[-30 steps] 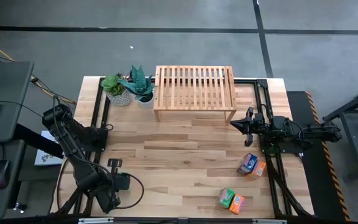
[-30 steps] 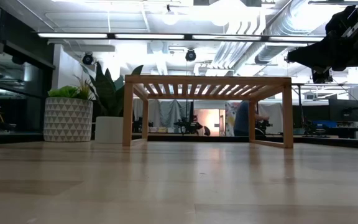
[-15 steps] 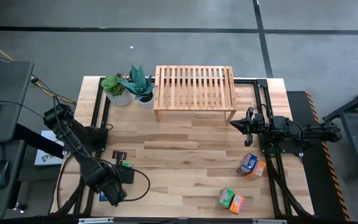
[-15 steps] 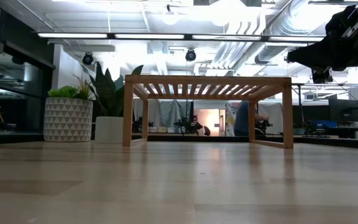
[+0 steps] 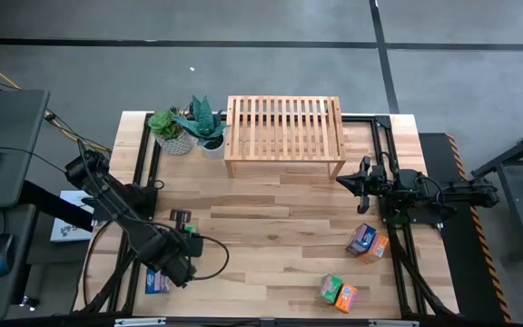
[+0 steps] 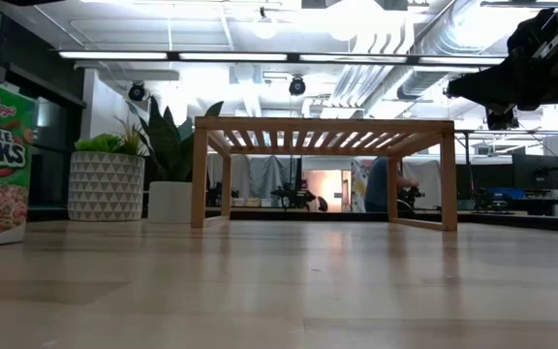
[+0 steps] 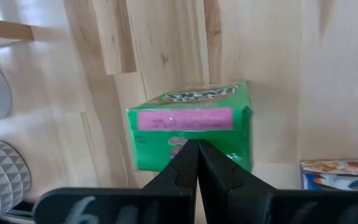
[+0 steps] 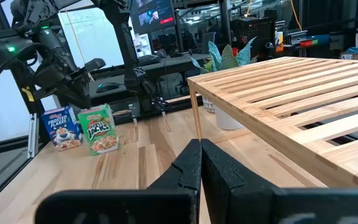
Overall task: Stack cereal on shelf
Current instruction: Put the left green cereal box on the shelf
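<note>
Above green cereal box (image 7: 190,127), left tool (image 7: 196,151) closed, empty

Grey floor (image 5: 243,64), bright ceiling lights (image 6: 260,55)

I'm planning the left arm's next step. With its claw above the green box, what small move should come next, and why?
Probably open the left claw and lower it around the green cereal box. Its fingers are shut and sit over the box without gripping it. The box stands upright on the table beside a blue box, and the shelf carries no cereal yet. The right claw waits, shut, near the shelf.
</note>
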`<state>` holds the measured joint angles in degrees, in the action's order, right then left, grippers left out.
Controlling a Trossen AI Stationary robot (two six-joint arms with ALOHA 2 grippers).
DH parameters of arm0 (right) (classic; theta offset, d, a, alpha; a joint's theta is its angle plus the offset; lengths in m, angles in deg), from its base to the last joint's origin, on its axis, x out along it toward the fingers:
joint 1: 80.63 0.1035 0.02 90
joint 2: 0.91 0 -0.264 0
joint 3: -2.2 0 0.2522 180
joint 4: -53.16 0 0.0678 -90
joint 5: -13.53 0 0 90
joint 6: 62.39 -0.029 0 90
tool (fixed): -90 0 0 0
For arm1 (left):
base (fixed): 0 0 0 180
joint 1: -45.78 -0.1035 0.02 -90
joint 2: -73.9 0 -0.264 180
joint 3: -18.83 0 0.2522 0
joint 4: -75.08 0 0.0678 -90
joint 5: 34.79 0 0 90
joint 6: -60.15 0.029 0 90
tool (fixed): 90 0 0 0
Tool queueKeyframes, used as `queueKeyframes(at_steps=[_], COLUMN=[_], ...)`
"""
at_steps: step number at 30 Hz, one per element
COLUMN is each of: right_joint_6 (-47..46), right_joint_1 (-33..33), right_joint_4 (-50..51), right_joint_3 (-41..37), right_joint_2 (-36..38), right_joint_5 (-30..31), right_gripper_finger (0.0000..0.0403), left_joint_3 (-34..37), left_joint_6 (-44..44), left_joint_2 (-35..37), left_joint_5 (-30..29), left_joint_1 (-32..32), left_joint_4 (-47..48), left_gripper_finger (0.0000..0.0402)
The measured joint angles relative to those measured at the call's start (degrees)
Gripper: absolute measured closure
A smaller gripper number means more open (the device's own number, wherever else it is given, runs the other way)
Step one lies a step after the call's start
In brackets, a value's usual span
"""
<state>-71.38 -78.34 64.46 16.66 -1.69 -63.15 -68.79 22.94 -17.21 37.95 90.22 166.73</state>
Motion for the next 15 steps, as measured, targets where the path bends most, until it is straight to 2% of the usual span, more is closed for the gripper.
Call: queueKeyframes(at_steps=[9, 12, 15], right_joint_6=[-0.01, -0.01, 0.0], right_joint_1=[-0.01, 0.01, 0.01], right_joint_4=[0.01, 0.01, 0.01], right_joint_3=[0.0, -0.01, 0.01], right_joint_2=[-0.01, -0.01, 0.0], right_joint_5=[0.0, 0.01, 0.0], right_gripper_finger=[0.0402, 0.0402, 0.0402], left_joint_3=[-0.26, -3.24, -7.31], left_joint_6=[1.07, -0.07, -1.01], left_joint_2=[-0.01, -0.02, 0.0], left_joint_5=[0.57, 4.19, 3.86], left_joint_1=[-0.37, -0.34, 0.4], left_joint_4=[0.68, 2.58, 3.1], left_gripper_finger=[0.0401, 0.0401, 0.0401])
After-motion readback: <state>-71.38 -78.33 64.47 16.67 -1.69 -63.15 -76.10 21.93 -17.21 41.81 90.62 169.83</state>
